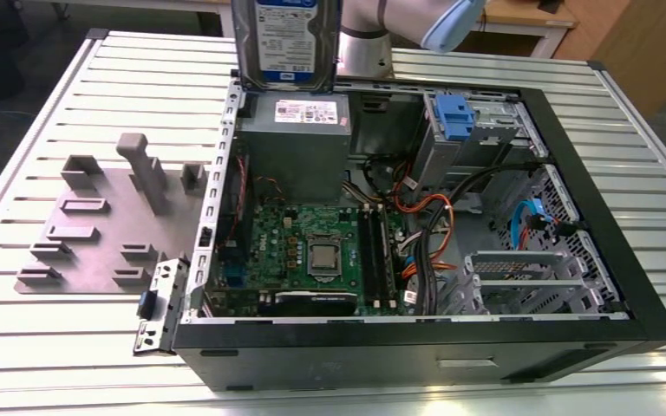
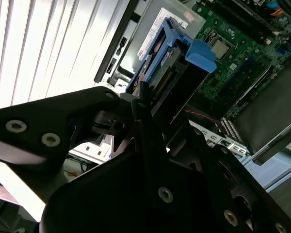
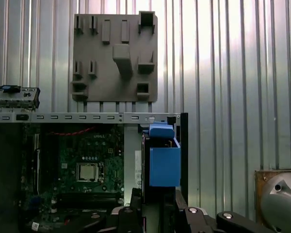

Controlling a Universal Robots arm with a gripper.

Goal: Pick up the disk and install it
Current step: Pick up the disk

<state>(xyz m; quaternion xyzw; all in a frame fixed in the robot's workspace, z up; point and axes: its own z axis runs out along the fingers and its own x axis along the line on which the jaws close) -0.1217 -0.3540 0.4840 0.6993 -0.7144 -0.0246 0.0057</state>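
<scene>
The disk (image 1: pixel 287 42) hangs upright, label facing the camera, above the far corner of the open computer case on the exterior view's left, over the power supply. In both wrist views its blue rails (image 2: pixel 177 46) (image 3: pixel 164 162) stick out past my gripper (image 2: pixel 141 108) (image 3: pixel 157 206), which is shut on the disk from both sides. The motherboard lies below the disk. Part of the arm (image 1: pixel 420 22) is visible behind the case.
The black case (image 1: pixel 610 260) lies open on a slatted metal table (image 1: pixel 55 347). Inside are a grey power supply (image 1: pixel 298 143), a motherboard (image 1: pixel 310 251), loose cables (image 1: pixel 426 217) and a drive cage with a blue latch (image 1: pixel 454 117). A grey fixture plate (image 1: pixel 101 225) lies beside the case.
</scene>
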